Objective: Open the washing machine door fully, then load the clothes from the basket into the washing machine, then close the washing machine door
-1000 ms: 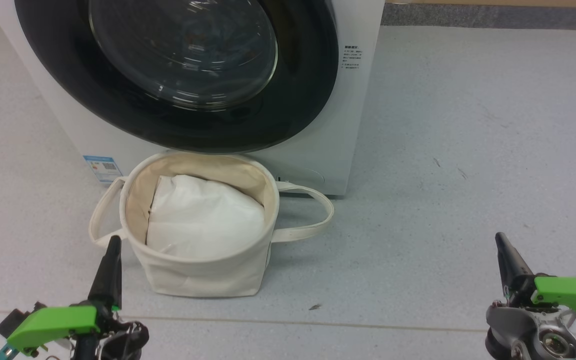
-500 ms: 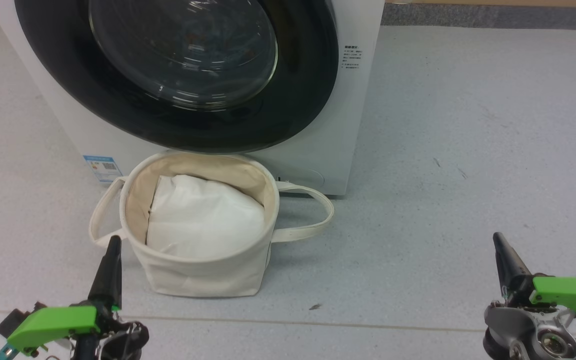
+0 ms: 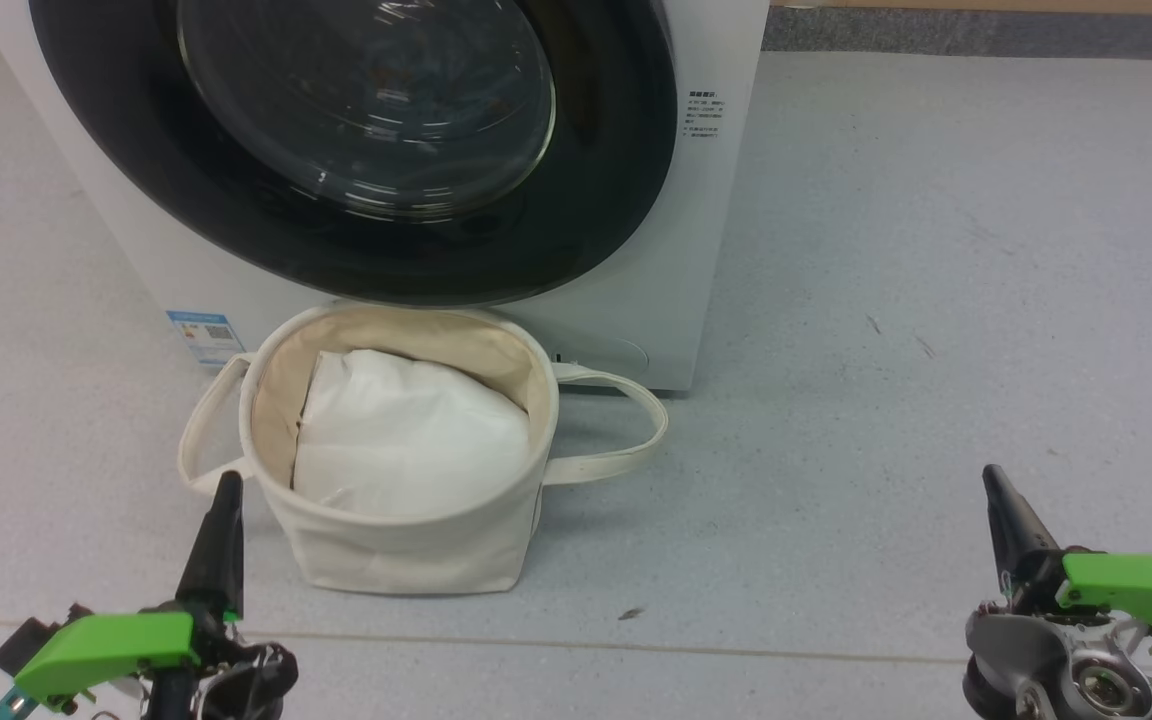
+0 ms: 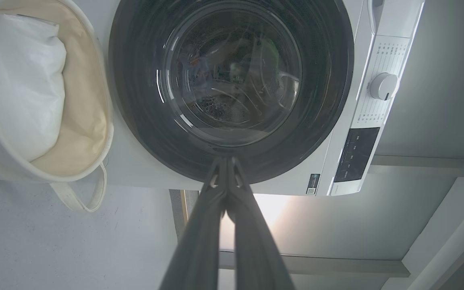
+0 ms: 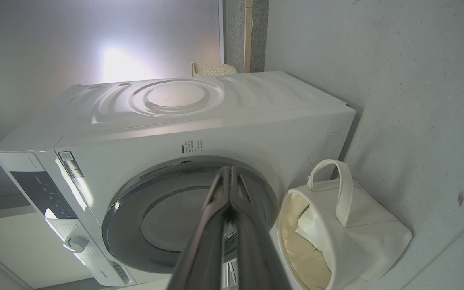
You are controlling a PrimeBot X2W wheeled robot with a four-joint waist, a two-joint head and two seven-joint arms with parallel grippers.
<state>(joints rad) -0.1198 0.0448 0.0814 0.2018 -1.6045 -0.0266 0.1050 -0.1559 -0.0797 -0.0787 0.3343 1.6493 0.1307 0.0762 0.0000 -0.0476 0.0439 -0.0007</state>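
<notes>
The washing machine (image 3: pixel 716 250) stands ahead with the washing machine door (image 3: pixel 586 200) closed flat against its front, also in the left wrist view (image 4: pixel 135 100) and the right wrist view (image 5: pixel 127 213). On the glass, only blurred reflections show. The basket (image 3: pixel 406 560) sits on the floor in front of the machine, holding the white clothes. My left gripper (image 3: pixel 226 482) is shut and empty just left of the basket. My right gripper (image 3: pixel 991 478) is shut and empty, far to the right.
Grey speckled floor (image 3: pixel 886 300) stretches to the right of the machine. The basket's loop handle (image 3: pixel 636 420) lies out to the right. The machine's dial (image 4: pixel 384 85) and control panel (image 4: pixel 355 155) are in the left wrist view.
My right gripper has edged slightly to the left. The left gripper, basket and door have not moved.
</notes>
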